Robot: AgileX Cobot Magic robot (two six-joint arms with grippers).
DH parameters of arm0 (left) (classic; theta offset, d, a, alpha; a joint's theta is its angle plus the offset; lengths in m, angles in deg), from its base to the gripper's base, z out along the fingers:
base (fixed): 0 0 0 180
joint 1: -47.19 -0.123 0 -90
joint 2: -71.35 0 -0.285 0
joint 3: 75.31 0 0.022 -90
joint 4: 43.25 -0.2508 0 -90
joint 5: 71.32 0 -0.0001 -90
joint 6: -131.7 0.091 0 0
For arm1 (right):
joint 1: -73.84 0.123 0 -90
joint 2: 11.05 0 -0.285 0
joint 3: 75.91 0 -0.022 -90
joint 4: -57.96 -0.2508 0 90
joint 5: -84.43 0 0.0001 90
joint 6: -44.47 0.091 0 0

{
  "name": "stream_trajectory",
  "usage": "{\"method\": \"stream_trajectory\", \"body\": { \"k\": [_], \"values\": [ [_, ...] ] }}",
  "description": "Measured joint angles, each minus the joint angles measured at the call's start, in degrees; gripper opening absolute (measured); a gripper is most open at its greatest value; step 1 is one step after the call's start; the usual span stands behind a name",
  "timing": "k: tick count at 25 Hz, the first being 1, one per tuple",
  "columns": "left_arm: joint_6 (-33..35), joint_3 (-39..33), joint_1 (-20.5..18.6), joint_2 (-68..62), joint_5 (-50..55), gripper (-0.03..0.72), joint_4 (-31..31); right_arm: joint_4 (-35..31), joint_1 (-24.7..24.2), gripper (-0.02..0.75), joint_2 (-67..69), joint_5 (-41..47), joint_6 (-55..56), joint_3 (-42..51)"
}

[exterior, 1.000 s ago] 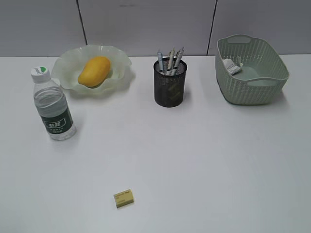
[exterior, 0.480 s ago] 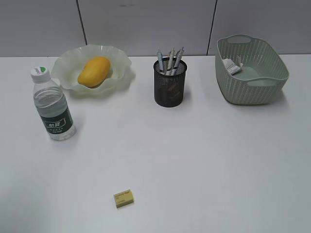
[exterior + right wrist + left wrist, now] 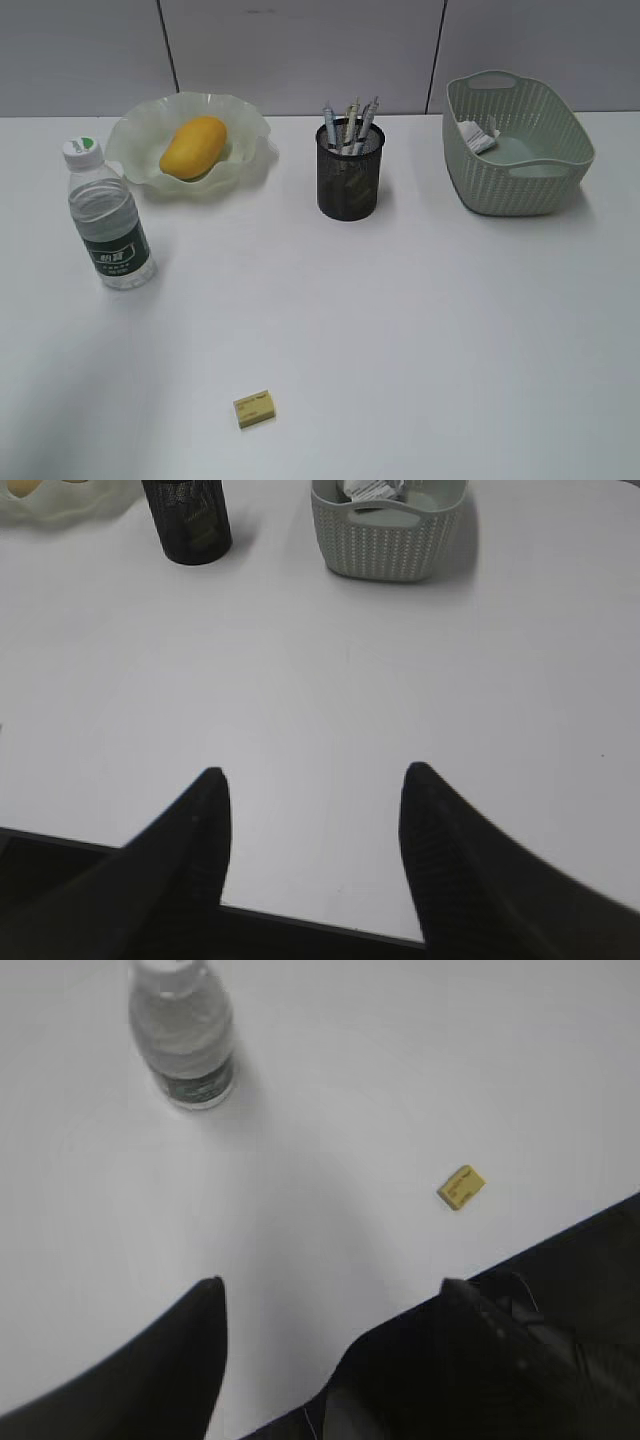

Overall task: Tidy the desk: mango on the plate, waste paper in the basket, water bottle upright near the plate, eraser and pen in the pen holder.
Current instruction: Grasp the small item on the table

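While the mango (image 3: 193, 147) sits on the plate (image 3: 250, 125), the waste paper (image 3: 478, 136) lies in the basket (image 3: 520, 190), and the water bottle (image 3: 107, 219) stands up close to the plate, you can see one small job left. Pens (image 3: 350, 125) already stand in the pen holder (image 3: 350, 180). The eraser (image 3: 254, 408) lies alone on the bench (image 3: 420, 320), at the front and a bit left of the middle.

Your left gripper (image 3: 330, 1305) is the nearer one. Its jaws stand wide apart and hold nothing. In the left wrist view the eraser (image 3: 461, 1186) lies ahead of that gripper and off to the right, well apart from its fingers. Its long side sits at a slant, so I think you need to turn the wrist so the jaws close across the short side.

Your right gripper (image 3: 312, 780) is open too and holds nothing. No eraser shows in its view, only bare bench, with the pen holder and basket far ahead.
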Motion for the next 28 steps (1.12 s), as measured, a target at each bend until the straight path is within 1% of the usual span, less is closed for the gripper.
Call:
{"method": "stream_trajectory", "body": {
  "k": [3,7,10,14,16,18,23,28],
  "values": [
    [0.2,3.0,6.0,-5.9,0.0,0.498,-1.5,0.0,0.0,0.436,0.0,0.0,0.0,0.0],
    [0.3,5.5,15.2,-14.6,-0.1,0.49,-6.2,0.0,0.0,0.436,0.0,0.0,0.0,0.0],
    [0.5,6.4,21.2,-20.4,-0.2,0.475,-9.6,0.0,0.0,0.436,0.0,0.0,0.0,0.0],
    [1.1,6.5,27.3,-26.6,-0.2,0.47,-11.2,0.0,0.0,0.436,0.0,0.0,0.0,0.0],
    [1.7,6.5,29.6,-29.4,-0.4,0.47,-11.4,0.0,0.0,0.436,0.0,0.0,0.0,0.0],
    [2.6,6.5,30.9,-32.1,-1.6,0.47,-10.4,0.0,0.0,0.436,0.0,-0.1,0.0,0.0],
    [7.4,6.5,32.1,-36.5,-9.3,0.47,-9.7,0.0,0.0,0.436,0.0,-0.1,0.0,0.0],
    [9.7,6.5,32.7,-40.7,-14.9,0.47,-10.2,0.0,0.0,0.435,0.0,-0.1,0.0,0.0]
  ]
}}
